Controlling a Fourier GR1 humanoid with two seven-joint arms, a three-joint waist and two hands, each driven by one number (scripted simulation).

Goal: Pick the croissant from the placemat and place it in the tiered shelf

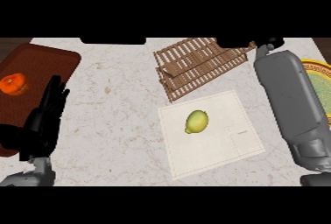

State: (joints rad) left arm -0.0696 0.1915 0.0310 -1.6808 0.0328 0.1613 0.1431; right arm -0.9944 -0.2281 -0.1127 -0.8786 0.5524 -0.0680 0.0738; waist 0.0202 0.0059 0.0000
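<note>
Pale marble worktop fills my view. My right hand [271, 43] sits at the far edge, at the end of its grey forearm, just beside the tiered shelf [197, 65]. It is mostly hidden, so I cannot tell whether it is open or closed, nor whether it has the croissant. Nearer me lies the placemat [220, 144], carrying one yellow-green fruit [196, 121]. A yellow-rimmed plate [318, 72] sits at the right edge. My left hand [40, 122] rests open, fingers up, near the left edge, beside a brown tray [45, 61] holding an orange fruit [13, 84].
</note>
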